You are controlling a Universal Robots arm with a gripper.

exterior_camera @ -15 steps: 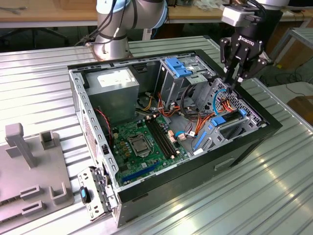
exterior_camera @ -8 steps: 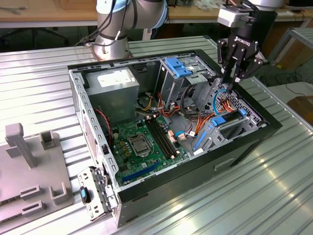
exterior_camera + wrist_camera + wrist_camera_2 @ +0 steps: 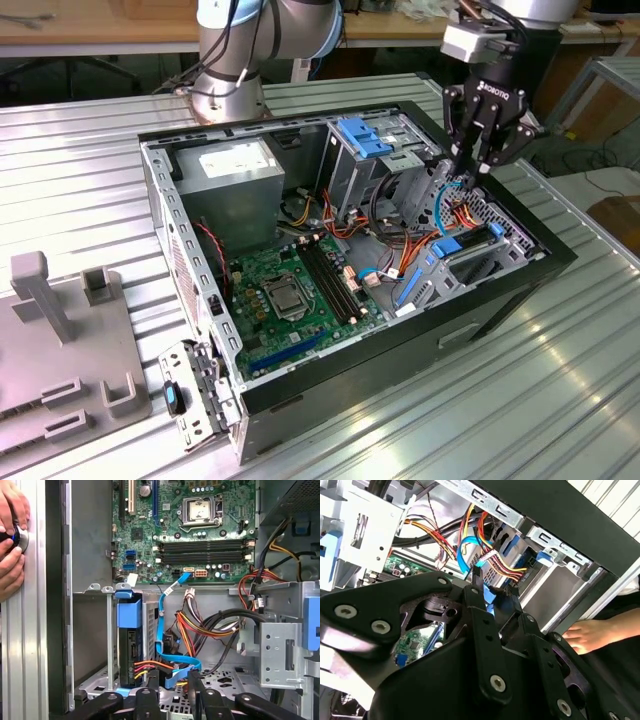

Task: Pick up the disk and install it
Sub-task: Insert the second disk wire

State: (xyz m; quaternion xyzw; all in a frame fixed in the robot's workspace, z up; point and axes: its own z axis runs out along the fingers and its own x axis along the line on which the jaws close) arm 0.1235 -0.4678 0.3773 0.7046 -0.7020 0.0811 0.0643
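The disk, dark with a blue rail on its end, stands on edge in a metal bay inside the open computer case. Orange and red power wires and a thin blue cable run to it. In the exterior view the disk lies at the case's right side, just below my gripper. The gripper hangs over the cables beside the disk, not touching it. Its black fingers stand apart and open, with the blue cable and power wires behind the gap. The second wrist view has the gripper above the same wires.
A person's hands rest on the table rail beside the case, holding a small round knob; one hand is near the case wall. Motherboard, power supply, and a drive cage with blue clips crowd the case. Grey fixtures stand at the exterior view's left.
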